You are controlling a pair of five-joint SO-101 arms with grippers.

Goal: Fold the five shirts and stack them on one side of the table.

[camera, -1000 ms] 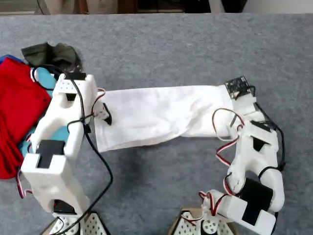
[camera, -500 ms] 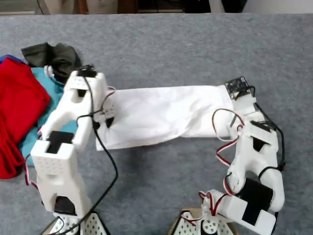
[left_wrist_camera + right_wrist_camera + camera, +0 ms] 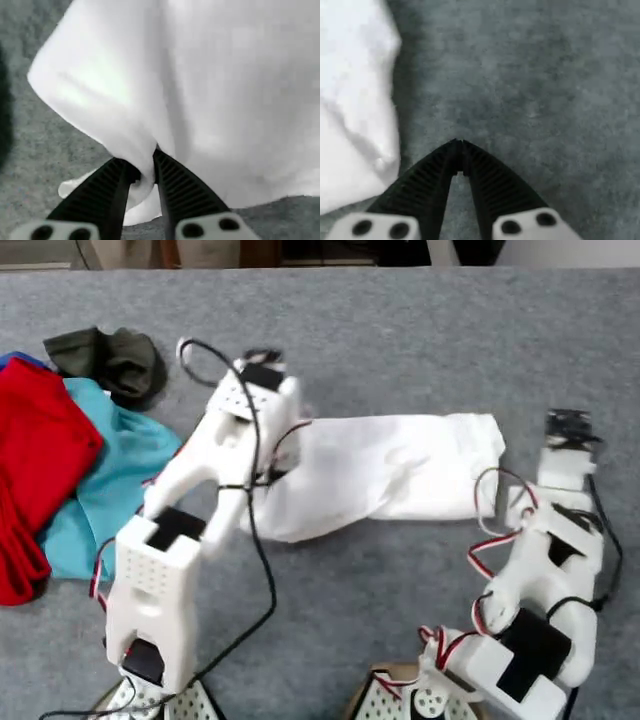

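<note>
While our left gripper (image 3: 148,167) pinches a fold of the white cloth shirt (image 3: 225,100), our right gripper (image 3: 459,148), jaws pressed together, hangs above the grey felt table (image 3: 545,75).

Grey, felt-covered table (image 3: 400,330)

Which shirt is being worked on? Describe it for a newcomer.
On the grey table, look at the middle. The white shirt lies there, one end pinched in the left pincer. The red shirt, teal shirt and dark shirt lie heaped apart, ungripped.
</note>
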